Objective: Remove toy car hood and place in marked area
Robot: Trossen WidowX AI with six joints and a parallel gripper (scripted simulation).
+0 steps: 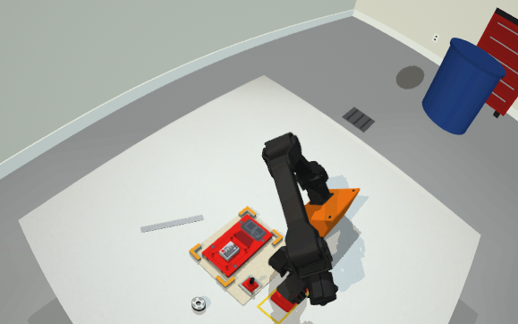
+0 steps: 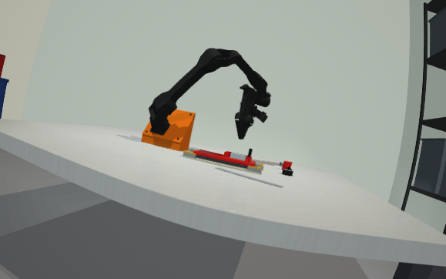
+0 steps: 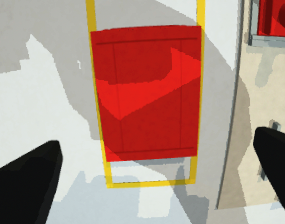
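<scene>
The red hood (image 1: 283, 302) (image 3: 148, 110) lies flat on the table between the long sides of the yellow marked outline (image 1: 267, 314) (image 3: 150, 184). Its side edges run right along the yellow lines, and a gap shows at the outline's near end in the wrist view. My gripper (image 2: 241, 137) (image 3: 159, 143) is open and empty above the hood, with a fingertip apart from it on either side. The toy car (image 1: 240, 260) (image 2: 210, 155) has its engine block (image 1: 229, 251) uncovered. In the top view the arm hides part of the hood and outline.
A beige board (image 1: 244, 299) with orange corner brackets carries the car and a small red block with a black post (image 1: 251, 283) (image 2: 249, 152), beside the marked area. A wheel (image 1: 199, 304) and a grey strip (image 1: 172, 224) (image 2: 249, 177) lie on the table. The orange arm base (image 1: 335, 206) (image 2: 183, 125) stands behind.
</scene>
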